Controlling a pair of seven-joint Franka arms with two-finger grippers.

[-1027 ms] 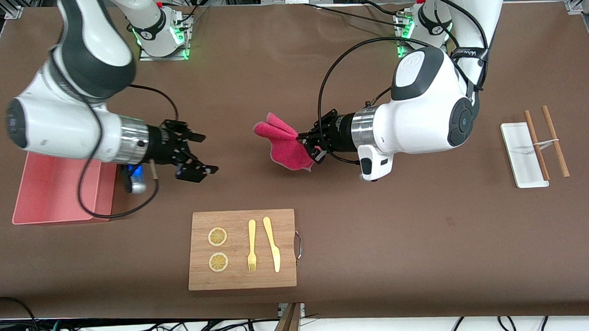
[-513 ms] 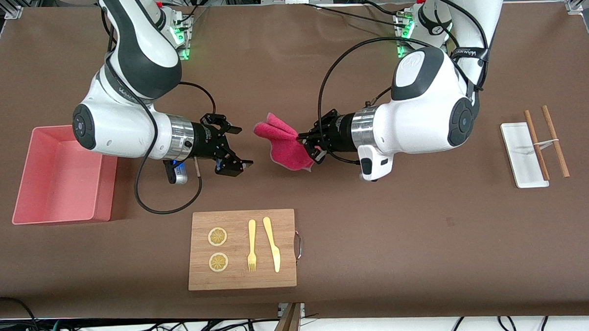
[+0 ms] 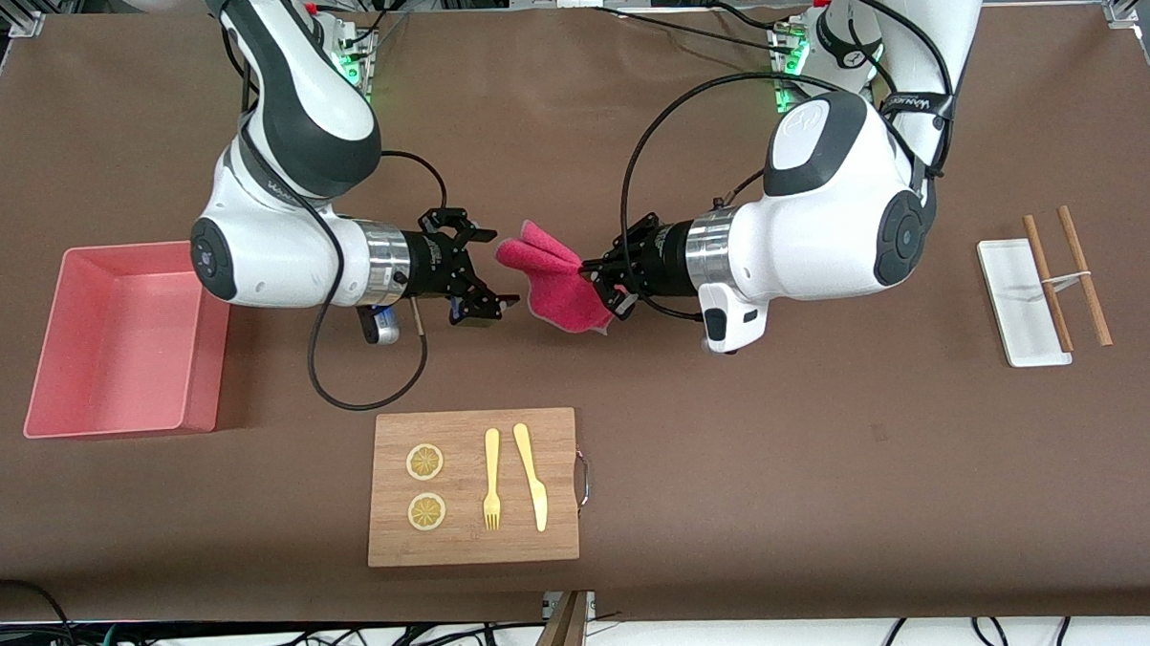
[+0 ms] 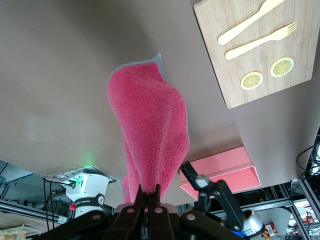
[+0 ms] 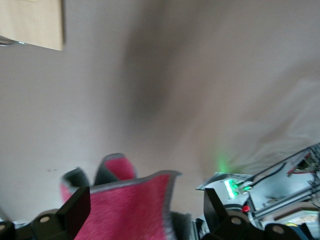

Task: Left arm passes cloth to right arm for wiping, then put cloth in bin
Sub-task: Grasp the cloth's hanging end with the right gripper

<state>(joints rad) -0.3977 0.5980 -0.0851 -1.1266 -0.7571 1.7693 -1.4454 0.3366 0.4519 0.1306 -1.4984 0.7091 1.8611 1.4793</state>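
Observation:
The crimson-pink cloth [image 3: 559, 290] hangs in the air over the middle of the table, pinched in my left gripper [image 3: 600, 282], which is shut on its edge. In the left wrist view the cloth [image 4: 150, 135] spreads out from the closed left gripper [image 4: 149, 192]. My right gripper [image 3: 499, 271] is open, level with the cloth, its fingertips just reaching the cloth's free edge. In the right wrist view the cloth [image 5: 130, 205] lies between the spread fingers of the right gripper [image 5: 145, 210]. The salmon-pink bin [image 3: 208, 364] sits empty at the right arm's end of the table.
A wooden board [image 3: 471, 486] with two lemon slices, a yellow fork and a yellow knife lies nearer the front camera than the grippers. A small white tray [image 3: 1019, 303] and brown chopsticks [image 3: 1085, 275] lie at the left arm's end.
My right arm has swung from beside the bin toward the cloth, and its open fingers now reach the cloth's edge. The left arm and the cloth have not moved.

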